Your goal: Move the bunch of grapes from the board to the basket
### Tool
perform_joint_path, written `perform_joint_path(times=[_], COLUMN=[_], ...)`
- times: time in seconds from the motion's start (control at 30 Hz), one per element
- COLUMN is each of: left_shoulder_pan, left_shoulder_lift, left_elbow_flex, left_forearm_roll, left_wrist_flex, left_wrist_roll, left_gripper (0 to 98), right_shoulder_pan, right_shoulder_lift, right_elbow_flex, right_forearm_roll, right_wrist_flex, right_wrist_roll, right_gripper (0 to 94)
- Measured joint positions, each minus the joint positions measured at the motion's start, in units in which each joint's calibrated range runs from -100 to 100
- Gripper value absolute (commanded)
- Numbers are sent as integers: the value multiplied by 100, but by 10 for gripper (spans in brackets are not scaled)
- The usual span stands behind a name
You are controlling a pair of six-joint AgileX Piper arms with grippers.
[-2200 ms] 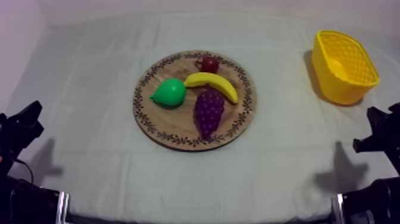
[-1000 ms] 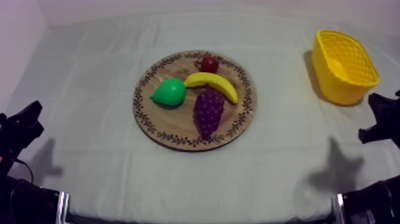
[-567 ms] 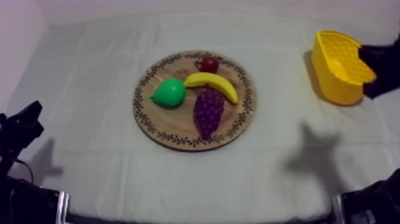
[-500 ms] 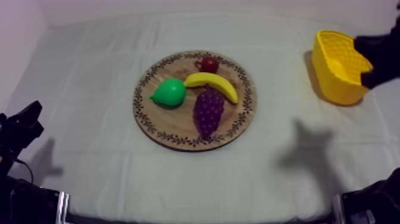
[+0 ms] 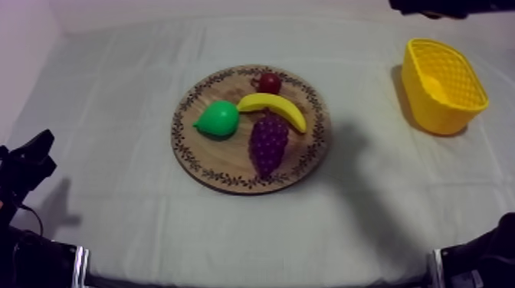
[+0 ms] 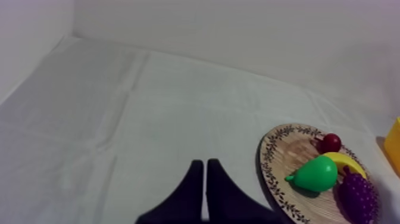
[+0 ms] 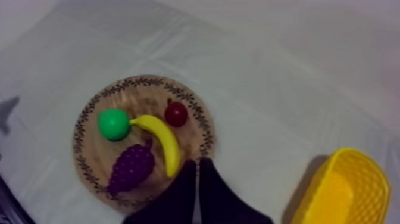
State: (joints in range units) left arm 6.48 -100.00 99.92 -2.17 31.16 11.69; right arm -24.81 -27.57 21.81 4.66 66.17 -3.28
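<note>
Right gripper (image 7: 197, 189), clenched empty, hovers above the wooden board's (image 7: 143, 98) rim; bunch of grapes (image 7: 132, 168) lies slantwise beside the banana (image 7: 161, 140).

We count one round wooden board (image 5: 214, 157) with patterned rim.
Toy fruit on board: four pieces, four kinds, one of each.
- banana (image 5: 274, 107): one, across board's middle
- pear (image 5: 218, 119): one, green, on board
- bunch of grapes (image 5: 268, 142): one, purple, on board
- small red fruit (image 5: 269, 83): one, near board's rim

Fruit off board: we count zero.
Yellow basket (image 5: 420, 103): one, well apart from board.
Grey-white cloth (image 5: 115, 92): one, under board.
Grippers: we count two, left gripper (image 6: 205, 165) and right gripper (image 7: 197, 162), two black fingers each.
</note>
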Motion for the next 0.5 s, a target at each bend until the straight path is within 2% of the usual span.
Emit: perform_joint_path(times=[0.33, 0.5], left_shoulder_pan=[0, 0], left_shoulder_lift=[0, 0], left_elbow_flex=[0, 0], left_forearm_roll=[0, 0], left_wrist_flex=[0, 0], left_wrist_roll=[0, 0], left_gripper=[1, 1], right_shoulder_pan=[-546, -689], right_shoulder_lift=[1599, 2215], right_elbow_flex=[-2112, -2825], right_forearm_roll=[0, 48], right_wrist_flex=[1842, 2433], right_wrist_roll=[-865, -1284], right_gripper=[2, 2])
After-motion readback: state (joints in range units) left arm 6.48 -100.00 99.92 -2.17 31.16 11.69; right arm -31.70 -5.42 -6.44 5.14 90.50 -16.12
